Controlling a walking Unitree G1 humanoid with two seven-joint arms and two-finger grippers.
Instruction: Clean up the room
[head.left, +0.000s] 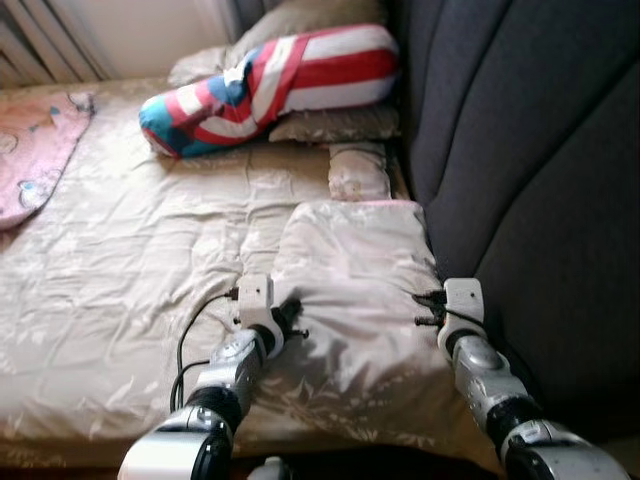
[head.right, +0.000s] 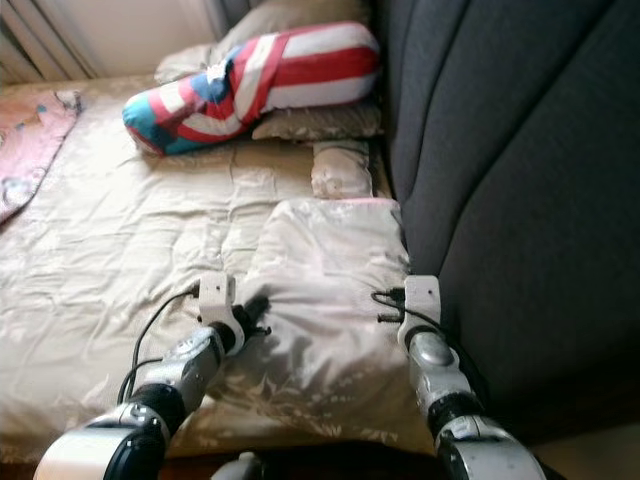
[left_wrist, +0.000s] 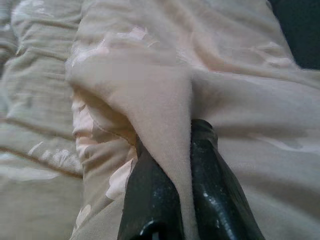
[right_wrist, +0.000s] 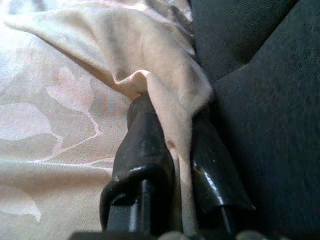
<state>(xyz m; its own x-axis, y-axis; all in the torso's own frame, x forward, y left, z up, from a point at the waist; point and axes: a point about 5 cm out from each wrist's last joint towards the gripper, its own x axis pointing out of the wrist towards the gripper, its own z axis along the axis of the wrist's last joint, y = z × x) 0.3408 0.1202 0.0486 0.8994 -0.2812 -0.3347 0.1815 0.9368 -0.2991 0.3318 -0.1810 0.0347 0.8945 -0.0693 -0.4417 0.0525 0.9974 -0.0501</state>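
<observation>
A beige patterned blanket (head.left: 350, 300) lies folded on the bed, near the dark headboard on the right. My left gripper (head.left: 285, 315) is shut on its left edge, with a ridge of cloth pinched between the black fingers (left_wrist: 150, 195). At the right edge my right gripper (head.left: 430, 308) is shut on the blanket too, its fingers (right_wrist: 145, 160) squeezing a fold beside the dark upholstery (right_wrist: 265, 100). Both fingertips are visible in the eye views.
A red, white and blue striped pillow (head.left: 270, 85) lies at the far end on beige pillows (head.left: 340, 125). A small folded beige cloth (head.left: 358, 172) lies beyond the blanket. A pink quilt (head.left: 30, 150) lies far left. The padded headboard (head.left: 530, 170) walls the right side.
</observation>
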